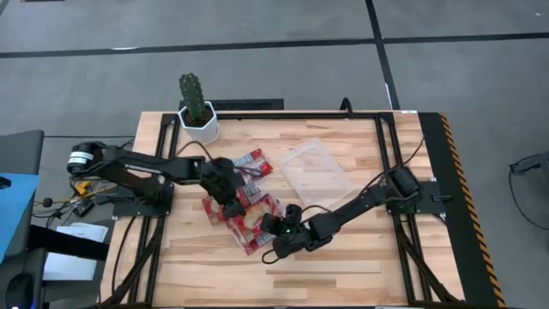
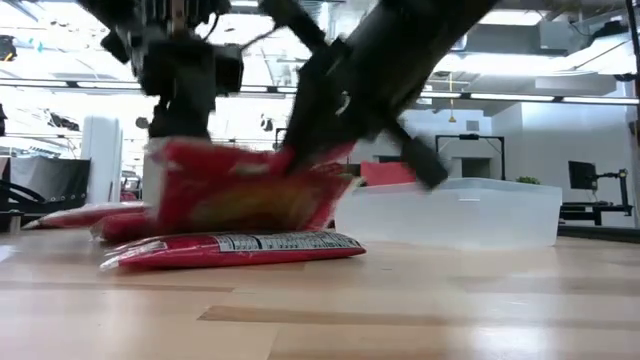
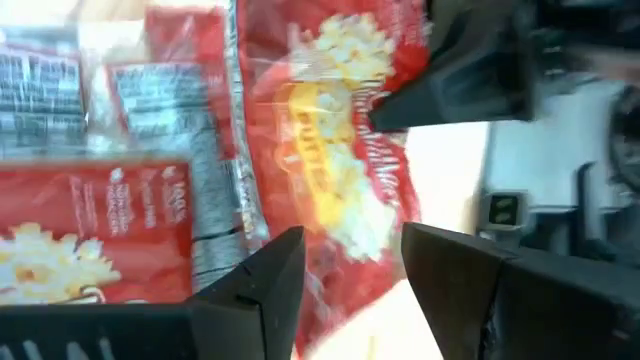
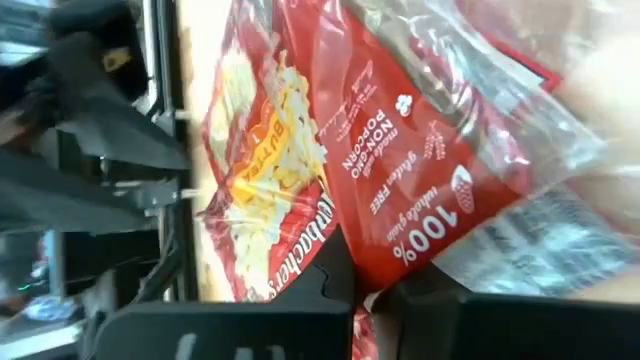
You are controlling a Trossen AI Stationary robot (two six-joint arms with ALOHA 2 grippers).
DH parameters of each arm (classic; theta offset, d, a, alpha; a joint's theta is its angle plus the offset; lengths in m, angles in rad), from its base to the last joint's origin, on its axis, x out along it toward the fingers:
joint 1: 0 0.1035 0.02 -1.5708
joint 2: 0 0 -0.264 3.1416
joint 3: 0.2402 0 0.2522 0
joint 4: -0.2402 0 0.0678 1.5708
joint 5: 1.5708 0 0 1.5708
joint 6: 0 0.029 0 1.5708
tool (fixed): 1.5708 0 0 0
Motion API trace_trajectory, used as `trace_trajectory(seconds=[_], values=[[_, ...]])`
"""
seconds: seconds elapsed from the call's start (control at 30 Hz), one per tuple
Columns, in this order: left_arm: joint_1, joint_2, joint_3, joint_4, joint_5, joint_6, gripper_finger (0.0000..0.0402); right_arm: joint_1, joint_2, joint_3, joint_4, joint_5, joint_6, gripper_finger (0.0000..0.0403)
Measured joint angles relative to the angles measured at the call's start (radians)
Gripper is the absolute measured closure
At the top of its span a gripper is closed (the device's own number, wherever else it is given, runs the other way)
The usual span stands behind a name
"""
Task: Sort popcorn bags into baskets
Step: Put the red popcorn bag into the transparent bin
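Grey flooring surrounds a pale wooden table (image 1: pixel 343 257) edged by a black frame, with a white pot holding a green cactus (image 1: pixel 196 107) at its far left corner.

Near the table's middle lies a pile of small flat red foil popcorn bags (image 1: pixel 244 202), and just beside it, toward the right, sits the shallow clear plastic tray (image 1: pixel 317 172). In the high view nothing shows inside the tray.

One red packet (image 2: pixel 235 195) is lifted above the pile, seen in the low view tilted over a packet lying flat (image 2: pixel 235 248) whose edge carries a barcode and fine print too small to read. In the right wrist view the lifted packet's face reads "100% whole grain", "POPCORN" and "GLUTEN FREE", with a yellow "BUTTER" badge over a popcorn picture; part of a brand name ends in "...nbacher's". The left wrist view shows the same "BUTTER" badge and nutrition panels on neighbouring packets.

The right gripper (image 1: pixel 281 232), on an arm stretched low from the table's right side, pinches the lifted packet's edge between its fingers (image 4: pixel 335 275). The left gripper (image 1: pixel 230 202), on an arm reaching in from the left edge, hangs over the pile with fingers spread (image 3: pixel 270 280) on either side of the packet's other end, not closed on it.
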Motion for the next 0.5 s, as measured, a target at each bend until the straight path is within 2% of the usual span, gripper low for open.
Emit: trace_trajectory(seconds=[0.1, 0.3, 0.43, 0.5], values=[[0.005, -0.069, 0.021, -0.028, -0.008, -0.012, 0.0245, -0.003, -0.075, 0.001, -0.123, 0.038, -0.001, 0.0373], [0.007, -0.160, 0.063, -0.028, -0.085, -0.017, 0.0245, -0.026, -0.228, 0.000, -0.418, 0.038, -0.023, 0.0373], [0.007, -0.195, 0.062, -0.048, -0.134, -0.013, 0.0245, -0.041, -0.300, 0.000, -0.488, 0.034, -0.067, 0.0375], [0.007, -0.199, 0.061, -0.076, -0.141, 0.004, 0.0245, -0.052, -0.321, 0.003, -0.470, 0.058, -0.092, 0.0373]])
